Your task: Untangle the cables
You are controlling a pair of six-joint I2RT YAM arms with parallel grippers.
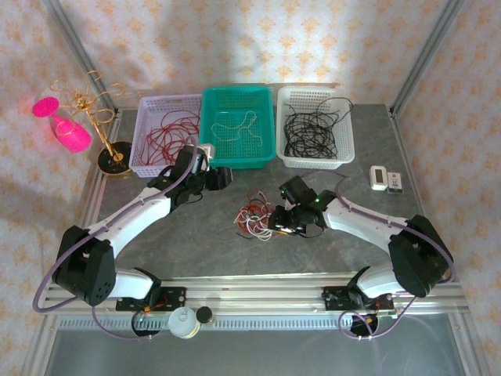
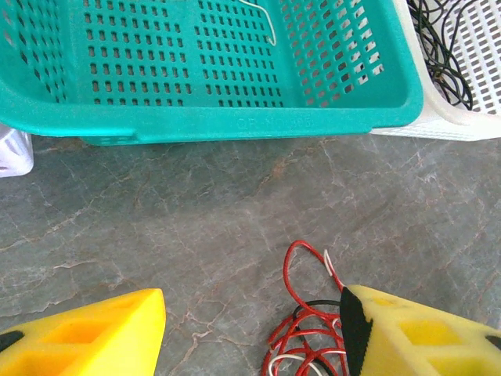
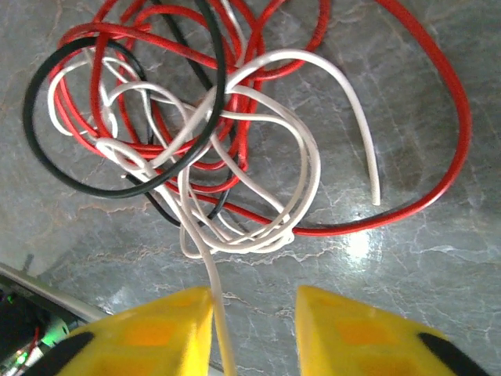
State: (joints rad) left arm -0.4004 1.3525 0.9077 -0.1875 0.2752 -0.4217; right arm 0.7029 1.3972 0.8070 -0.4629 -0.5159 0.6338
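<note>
Because a white strand [image 3: 205,266] leaves the cables [image 3: 210,100] at six o'clock, the open right gripper [image 3: 254,298] straddles it, while the left gripper [image 2: 252,301] hangs open.

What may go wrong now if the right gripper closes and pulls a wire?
1. The white strand between the open fingers of the right gripper is wound into the knot of cables, so pulling may tighten it.
2. The left gripper is open and holds nothing, so the whole knot may slide along the table.
</note>
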